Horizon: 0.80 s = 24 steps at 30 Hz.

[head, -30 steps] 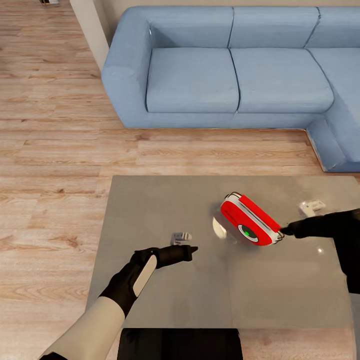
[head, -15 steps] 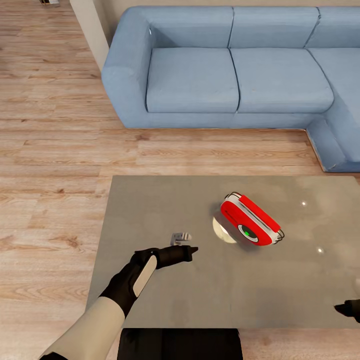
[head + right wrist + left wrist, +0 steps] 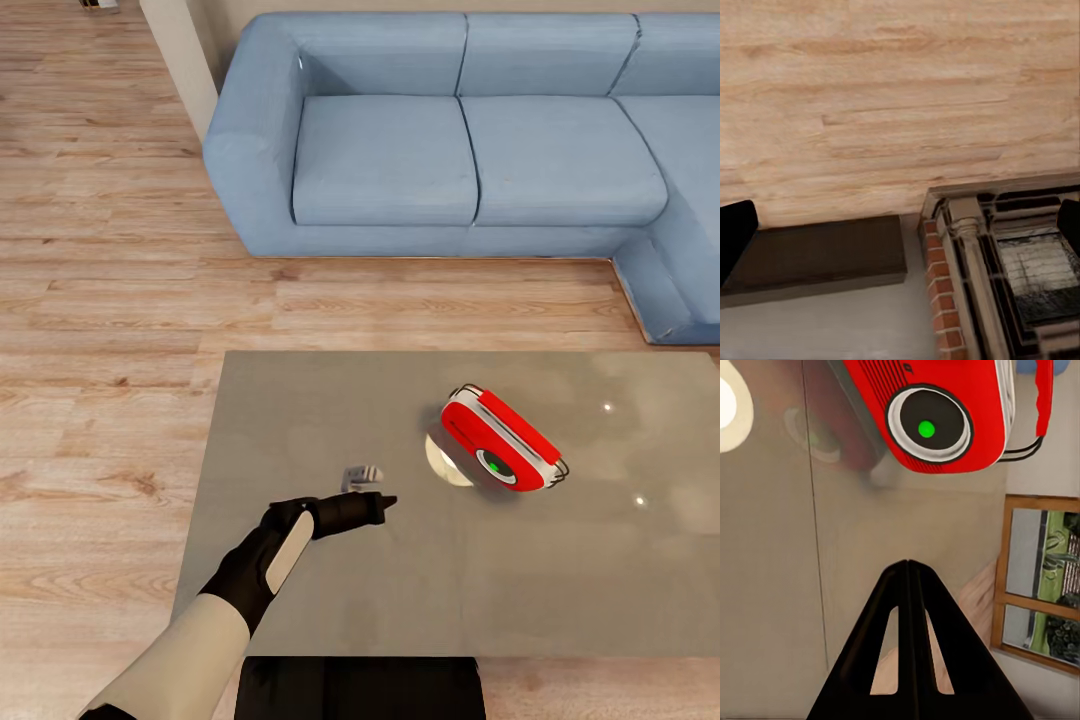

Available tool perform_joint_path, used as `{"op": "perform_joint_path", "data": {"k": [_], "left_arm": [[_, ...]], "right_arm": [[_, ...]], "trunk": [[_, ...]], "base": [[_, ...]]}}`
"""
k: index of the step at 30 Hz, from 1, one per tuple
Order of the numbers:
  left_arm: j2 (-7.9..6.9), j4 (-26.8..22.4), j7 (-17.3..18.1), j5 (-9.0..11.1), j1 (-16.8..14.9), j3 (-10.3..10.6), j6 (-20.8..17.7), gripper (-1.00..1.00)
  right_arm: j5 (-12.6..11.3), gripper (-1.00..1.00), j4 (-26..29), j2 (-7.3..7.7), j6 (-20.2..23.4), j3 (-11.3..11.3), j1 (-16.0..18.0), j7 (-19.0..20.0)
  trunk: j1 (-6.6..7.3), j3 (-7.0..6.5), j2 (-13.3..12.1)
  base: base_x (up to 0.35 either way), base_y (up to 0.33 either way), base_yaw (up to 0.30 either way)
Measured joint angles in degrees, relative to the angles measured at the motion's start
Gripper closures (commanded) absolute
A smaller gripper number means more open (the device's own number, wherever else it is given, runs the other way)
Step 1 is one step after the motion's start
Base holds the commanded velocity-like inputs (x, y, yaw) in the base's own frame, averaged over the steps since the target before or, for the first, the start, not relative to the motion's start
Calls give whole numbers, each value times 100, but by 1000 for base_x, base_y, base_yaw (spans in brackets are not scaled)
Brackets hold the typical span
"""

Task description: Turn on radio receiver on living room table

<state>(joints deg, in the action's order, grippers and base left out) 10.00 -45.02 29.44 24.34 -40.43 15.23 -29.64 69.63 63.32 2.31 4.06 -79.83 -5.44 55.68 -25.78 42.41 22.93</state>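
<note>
Radio receiver (image 3: 500, 441) sat tilted on the table (image 3: 300, 420), dial lit green, so likely already on. Left gripper (image 3: 385, 500) hovered nearby, fingers pressed together, holding nothing. Right gripper (image 3: 900, 225) spread open over floor; next probably just retreat.

Our left arm (image 3: 190, 650) wears a cream shell up to the wrist, then turns glossy black with a cream oval panel just behind the left gripper (image 3: 385, 497). Seen from the wrist, its black fingers (image 3: 889, 637) are wedge-shaped with long slots through them. Below the claw, our base (image 3: 360, 688) shows as a flat black block.
</note>
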Motion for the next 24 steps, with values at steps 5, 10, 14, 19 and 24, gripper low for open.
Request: {"op": "perform_joint_path", "data": {"k": [5,10,14,19,24], "left_arm": [[0,64,0,-6,0,5,-23,100],[0,148,11,-17,0,6,-24,100],[0,166,10,-37,0,7,-24,100],[0,168,1,-37,0,-5,-26,100],[0,195,-18,-41,0,4,-24,100]], "right_arm": [[322,-100,-3096,51,-339,432,-23,-2570],[309,-100,-4713,-56,-432,937,125,-3989],[309,-100,-4895,-334,-614,1004,160,-4142],[315,-100,-4931,-401,-648,1019,165,-4166],[315,-100,-4934,-399,-653,1015,166,-4165]], "trunk": [[0,0,0],[0,0,0],[0,0,0],[0,0,0],[0,0,0]], "base": [[0,0,0],[0,0,0],[0,0,0],[0,0,0],[0,0,0]]}}
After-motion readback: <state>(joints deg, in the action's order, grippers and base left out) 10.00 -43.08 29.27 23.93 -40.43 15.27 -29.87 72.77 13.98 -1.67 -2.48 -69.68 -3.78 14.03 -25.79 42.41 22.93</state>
